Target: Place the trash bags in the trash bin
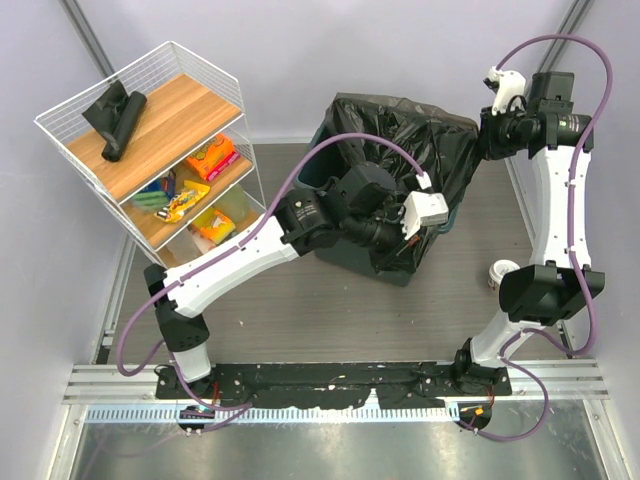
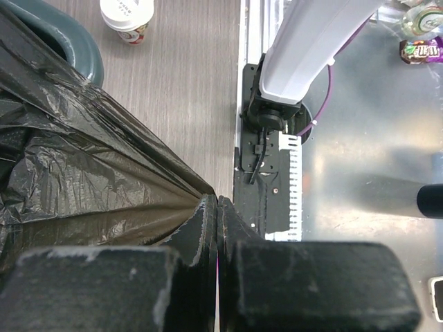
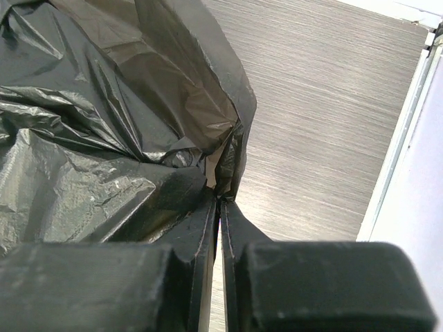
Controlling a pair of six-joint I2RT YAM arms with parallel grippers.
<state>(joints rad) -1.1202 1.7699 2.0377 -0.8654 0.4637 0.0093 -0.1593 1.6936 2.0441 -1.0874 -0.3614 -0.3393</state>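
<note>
A large crinkled black trash bag [image 1: 425,140] is draped over the dark grey-green trash bin [image 1: 322,165] in the middle of the floor. My left gripper [image 2: 217,200] is shut on a stretched edge of the bag [image 2: 83,173] at the bin's near right side [image 1: 402,243]. The bin's rim [image 2: 66,41] shows behind the bag. My right gripper [image 3: 220,197] is shut on another edge of the bag [image 3: 104,124] at the far right [image 1: 484,135]. A second, rolled and partly unfolded black trash bag [image 1: 118,118] lies on the rack's top shelf.
The white wire shelf rack [image 1: 205,60] stands at the left with colourful snack packets [image 1: 210,157] on its lower shelves. A paper cup [image 1: 503,272] stands on the floor right of the bin, also in the left wrist view [image 2: 127,17]. The right arm's base [image 2: 266,111] is nearby.
</note>
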